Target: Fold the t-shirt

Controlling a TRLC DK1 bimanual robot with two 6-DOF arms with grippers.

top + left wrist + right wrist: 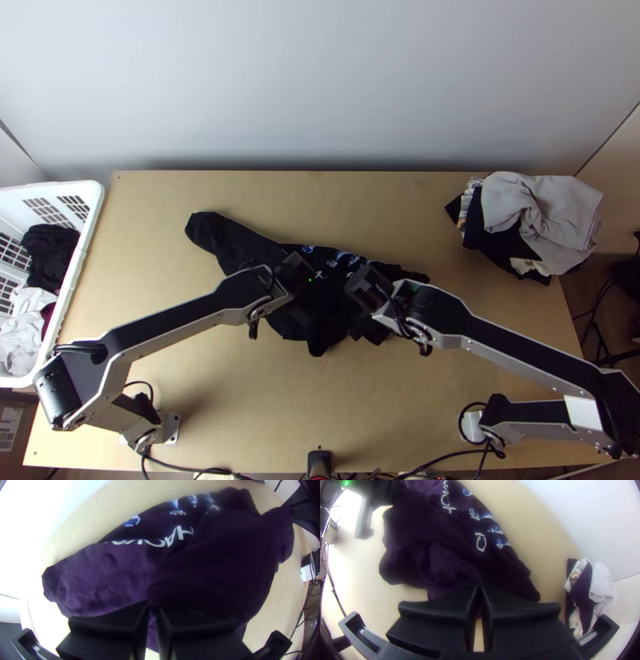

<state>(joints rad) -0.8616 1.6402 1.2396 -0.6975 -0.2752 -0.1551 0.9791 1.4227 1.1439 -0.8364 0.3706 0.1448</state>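
Observation:
The black t-shirt (232, 244) lies bunched and partly folded over itself mid-table, one part stretching to the far left, white and blue print along its far side. My left gripper (298, 274) is over its middle, my right gripper (370, 290) over its right part; both sets of fingertips are hard to make out there against the dark cloth. In the left wrist view the left gripper (152, 608) is shut on a fold of the shirt (103, 576). The right wrist view has the right gripper (478, 591) shut above shirt cloth (453, 556) near its right end.
At the table's left edge stands a white basket (84, 240) with dark and light clothes inside. A pile of grey, black and patterned clothes (544, 216) lies at the far right. Bare wood (344, 196) stretches behind the shirt, and the two forearms span the nearer sides.

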